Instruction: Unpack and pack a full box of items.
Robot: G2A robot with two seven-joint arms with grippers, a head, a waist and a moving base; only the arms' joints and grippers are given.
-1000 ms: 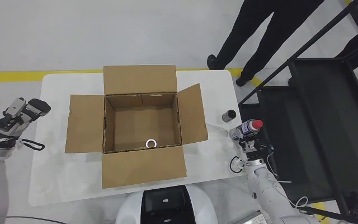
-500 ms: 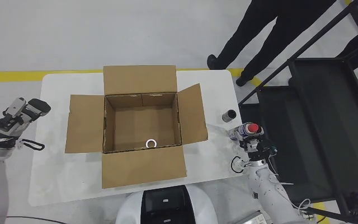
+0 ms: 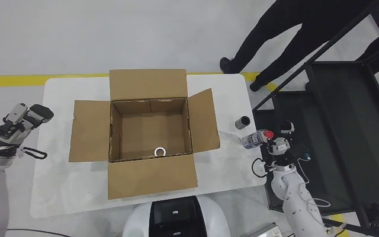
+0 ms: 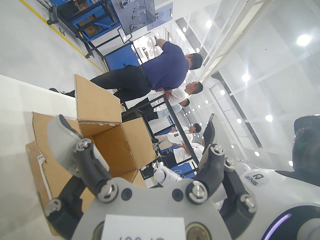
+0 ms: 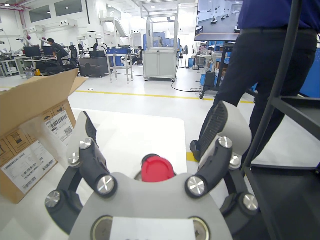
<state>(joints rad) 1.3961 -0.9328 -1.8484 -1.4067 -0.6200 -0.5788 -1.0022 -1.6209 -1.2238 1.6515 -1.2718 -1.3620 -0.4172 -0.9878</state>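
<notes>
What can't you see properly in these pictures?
Top view: the small ring in the box is too small to name.
Top view: the dark cylinder near the box is too small to identify.
Right wrist view: the red-capped can is hidden below its cap by the right gripper's base.
Left wrist view: the box's walls hide its floor.

The white tabletop [image 3: 59,183] carries an open cardboard box [image 3: 90,131] at its middle, all four flaps spread outward. To the robot's right of the box, near the tabletop's right edge, a small dark cylinder [image 3: 241,123] stands upright. Just beside it, nearer the robot, a red-capped can [image 3: 253,139] stands upright, cap on top.
</notes>
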